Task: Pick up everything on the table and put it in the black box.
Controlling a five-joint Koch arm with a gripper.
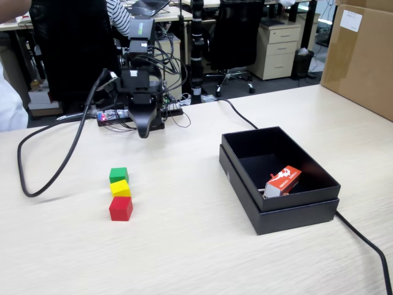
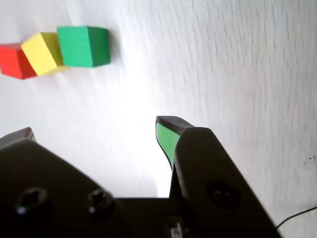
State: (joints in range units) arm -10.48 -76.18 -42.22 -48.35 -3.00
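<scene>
Three small cubes sit in a touching row on the beige table point(image 1: 184, 246): green point(image 1: 118, 174) farthest, yellow point(image 1: 121, 188) in the middle, red point(image 1: 121, 208) nearest. In the wrist view they lie at the top left: green point(image 2: 83, 46), yellow point(image 2: 43, 52), red point(image 2: 14, 60). My gripper point(image 1: 144, 130) hangs tip-down near the table's far edge, well behind the cubes. It is open point(image 2: 96, 131), with only bare table between its green-padded fingers. The black box point(image 1: 298, 215) stands to the right in the fixed view, apart from the cubes.
An orange-red and white carton point(image 1: 284, 181) lies inside the box. A thick black cable point(image 1: 49, 178) loops on the table left of the cubes, and another point(image 1: 368, 246) runs off at the right. A large brown cardboard carton point(image 1: 362, 55) stands at the back right.
</scene>
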